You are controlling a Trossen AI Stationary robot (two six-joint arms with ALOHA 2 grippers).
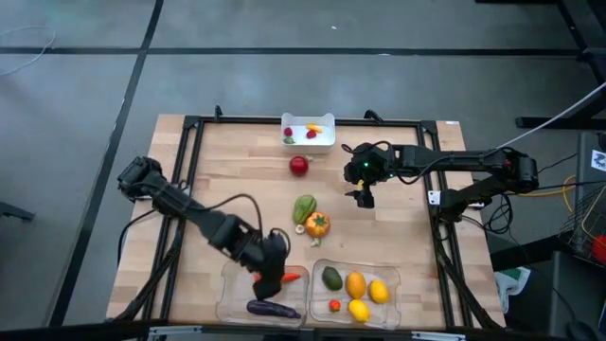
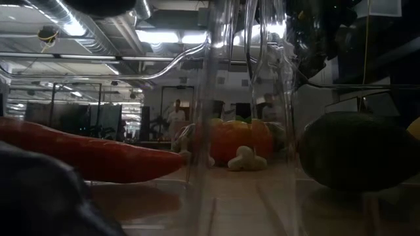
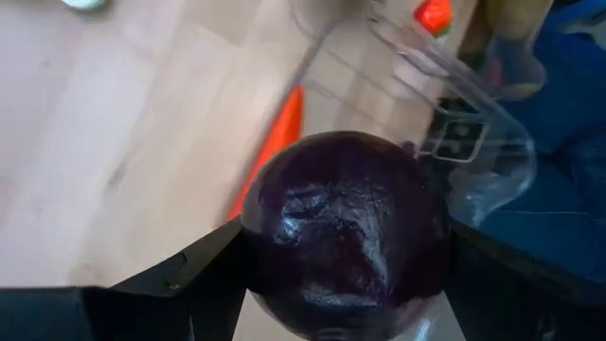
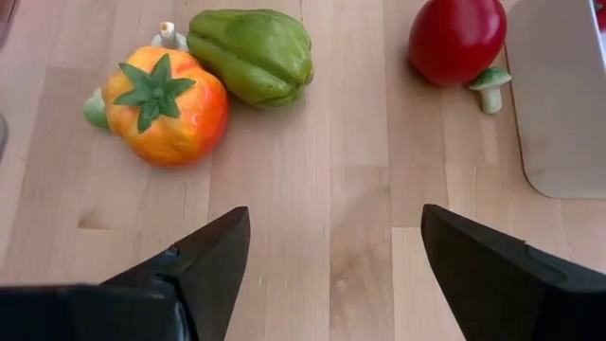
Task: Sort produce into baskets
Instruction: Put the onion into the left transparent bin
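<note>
My left gripper (image 1: 268,289) is over the left clear tray (image 1: 227,289), shut on a round dark purple thing (image 1: 275,309), which fills the gap between the fingers in the left wrist view (image 3: 346,227). An orange-red carrot (image 1: 290,278) lies in the same tray beside the purple eggplant. My right gripper (image 1: 363,194) hangs open and empty over the table's middle. Ahead of it on the wood lie the orange pepper (image 4: 166,104), the green pepper (image 4: 251,52) and the red apple (image 4: 456,38). My left gripper pinches the round thing between its two fingers, one on each side (image 3: 258,237). The fingers hold it above the tray and slant down toward the table's right. The eggplant lies level, low in the left tray. Whether it rests on the tray floor I cannot tell.
The right clear tray (image 1: 396,277) holds a dark green fruit (image 1: 331,278), an orange one (image 1: 355,284), two lemons (image 1: 379,291) and a tiny red piece (image 1: 334,305). The white bin (image 1: 322,142) at the far edge holds small red pieces. Black frame rails run along the table's sides.
</note>
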